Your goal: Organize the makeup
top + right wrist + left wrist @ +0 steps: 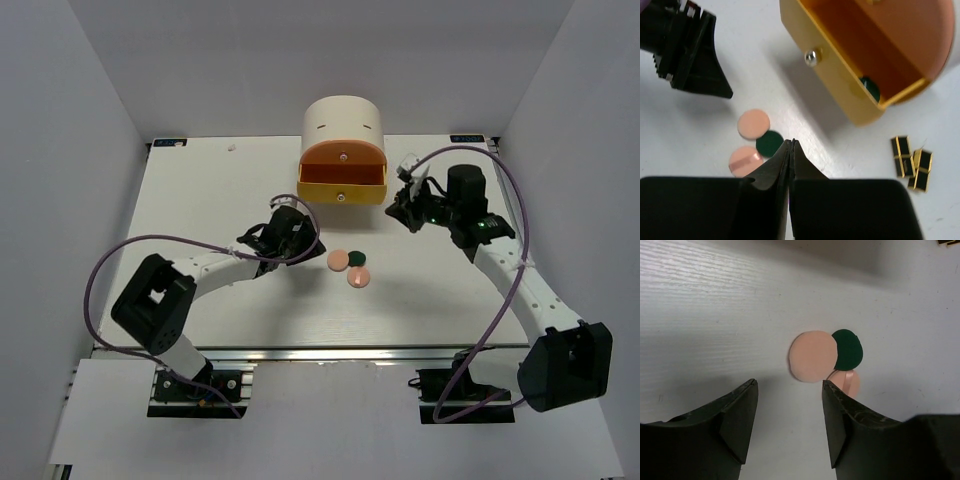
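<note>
Left claw: I see the left claw (789,384) spread, with nothing between its fingers, only bare tabletop (200,200).
Left claw position: it is low over the tabletop, near the loose discs, and pointing at them.
Right claw: the right claw (791,145) is pressed together, fingertip against fingertip, and pinches nothing.
Right claw position: I have it to the right of the open drawer, tips aimed towards the discs.
Loose discs: three lie in a tight cluster mid-tabletop, in front of the cabinet (343,122).
Upper pink disc: the upper pink disc (812,356) lies flat, its edge meeting the dark green disc (847,349) beside it. I cannot tell which one overlaps.
Striped pink disc: the striped pink disc (745,161) sits just beside the other two, on their near side, with a pale band across its face. In my left wrist view a finger half hides it.
Yellow drawer: the yellow drawer (840,85) stands open at the foot of the cabinet.
Drawer contents: one drawer disc (871,89), dark green, rests against the inside of the front wall. The rest of the floor I can see is bare.
Orange drawer: the orange drawer (343,155) above it is closed.
Lipstick tubes: the black-and-gold lipstick tubes (910,162) lie bunched together on the tabletop to the right of the drawer, apart from the discs.
</note>
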